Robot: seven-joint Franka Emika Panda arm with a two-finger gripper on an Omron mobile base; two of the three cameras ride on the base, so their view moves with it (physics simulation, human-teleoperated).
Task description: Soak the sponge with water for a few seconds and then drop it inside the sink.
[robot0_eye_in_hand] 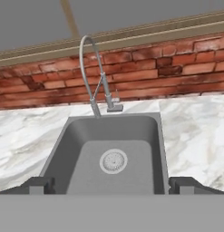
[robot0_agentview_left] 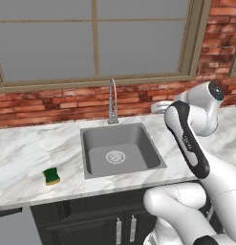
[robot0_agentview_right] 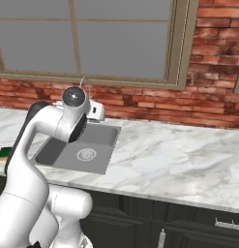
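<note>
**Sponge on counter, jaws spread and empty**

Left base view: sponge (robot0_agentview_left: 52, 176) lies on the marble counter (robot0_agentview_left: 24, 148), left of the sink (robot0_agentview_left: 120, 149) and apart from it. Tap (robot0_agentview_left: 112, 102) stands behind the basin.

Right base view: sponge (robot0_agentview_right: 4, 153) at far left, partly behind the arm.

Hand view: gripper (robot0_eye_in_hand: 111, 185) above the sink (robot0_eye_in_hand: 72, 136), fingers (robot0_eye_in_hand: 38, 185) wide apart, nothing between them.

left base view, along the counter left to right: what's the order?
sponge → sink with its drain, tap standing behind it → the robot's arm.
</note>
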